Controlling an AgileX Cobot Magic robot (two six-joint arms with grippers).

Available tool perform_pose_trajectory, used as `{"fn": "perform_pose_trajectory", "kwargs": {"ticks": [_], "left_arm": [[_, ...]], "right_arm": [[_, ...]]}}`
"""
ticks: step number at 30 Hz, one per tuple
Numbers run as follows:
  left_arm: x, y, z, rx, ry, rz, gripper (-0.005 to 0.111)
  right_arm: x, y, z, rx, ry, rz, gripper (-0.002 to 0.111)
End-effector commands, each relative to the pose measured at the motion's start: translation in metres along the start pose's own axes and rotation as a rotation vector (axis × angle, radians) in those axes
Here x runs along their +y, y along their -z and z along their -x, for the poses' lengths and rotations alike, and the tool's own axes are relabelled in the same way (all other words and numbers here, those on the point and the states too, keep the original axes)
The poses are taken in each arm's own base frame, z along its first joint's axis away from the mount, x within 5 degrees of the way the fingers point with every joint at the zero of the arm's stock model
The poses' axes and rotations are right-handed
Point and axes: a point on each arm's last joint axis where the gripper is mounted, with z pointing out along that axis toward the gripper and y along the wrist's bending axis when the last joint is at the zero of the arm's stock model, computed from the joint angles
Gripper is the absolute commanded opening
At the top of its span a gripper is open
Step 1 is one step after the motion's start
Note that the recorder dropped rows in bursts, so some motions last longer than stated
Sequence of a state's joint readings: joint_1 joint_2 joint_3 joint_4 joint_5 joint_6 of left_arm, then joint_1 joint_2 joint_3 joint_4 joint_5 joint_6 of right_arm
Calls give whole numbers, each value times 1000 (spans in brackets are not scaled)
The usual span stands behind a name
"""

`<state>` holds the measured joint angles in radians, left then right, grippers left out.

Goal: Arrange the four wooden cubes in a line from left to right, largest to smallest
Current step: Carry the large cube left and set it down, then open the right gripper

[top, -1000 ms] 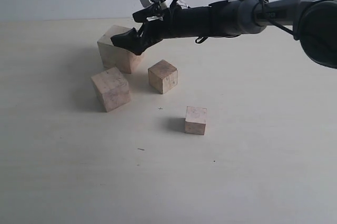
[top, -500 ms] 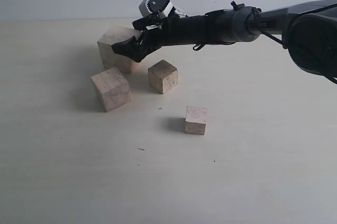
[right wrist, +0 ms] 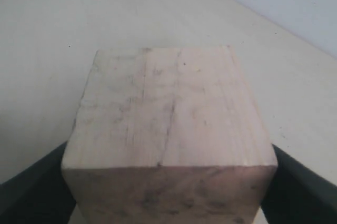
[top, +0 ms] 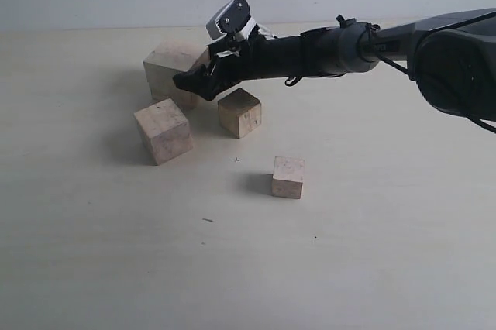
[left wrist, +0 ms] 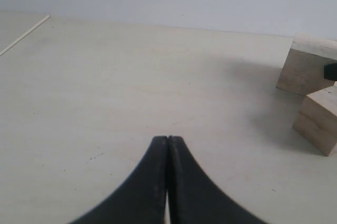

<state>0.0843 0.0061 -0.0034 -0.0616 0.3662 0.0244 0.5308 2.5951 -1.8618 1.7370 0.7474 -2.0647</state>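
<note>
right gripper point(top: 187, 80): jaws spread astride largest cube point(top: 166, 74) | left gripper point(left wrist: 167, 148): closed, empty | smallest cube point(top: 288, 177): on tabletop point(top: 372, 252), 5 o'clock of largest

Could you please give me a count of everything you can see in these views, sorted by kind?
Pale beige unpainted wooden cubes: 4
Black robot pincers: 2
Total: 6
</note>
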Motion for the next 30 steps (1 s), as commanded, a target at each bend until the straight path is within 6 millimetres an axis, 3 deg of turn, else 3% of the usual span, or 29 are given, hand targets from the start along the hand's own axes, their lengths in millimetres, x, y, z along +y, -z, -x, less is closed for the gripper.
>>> {"fn": "perform_pose_trajectory", "kwargs": {"ticks": [1,3,4,11,19,24,30], "left_arm": [[0,0,0,-16,-3,-4,0],[0,0,0,-16,-3,-4,0],[0,0,0,-16,-3,-4,0],[0,0,0,-16,-3,-4,0],[0,0,0,-16,-3,-4,0],[0,0,0,-16,-3,-4,0],[0,0,0,-16,-3,-4,0]], "right_arm": [[-2,3,10,-24,-36,-3,35],[0,5,18,-44,-90,19,9],[2,7,23,-56,-121,32,1],[5,26,74,-125,-67,14,0],[34,39,116,-146,38,148,0],[60,28,124,-154,37,239,0],[109,-4,120,-108,82,351,0]]}}
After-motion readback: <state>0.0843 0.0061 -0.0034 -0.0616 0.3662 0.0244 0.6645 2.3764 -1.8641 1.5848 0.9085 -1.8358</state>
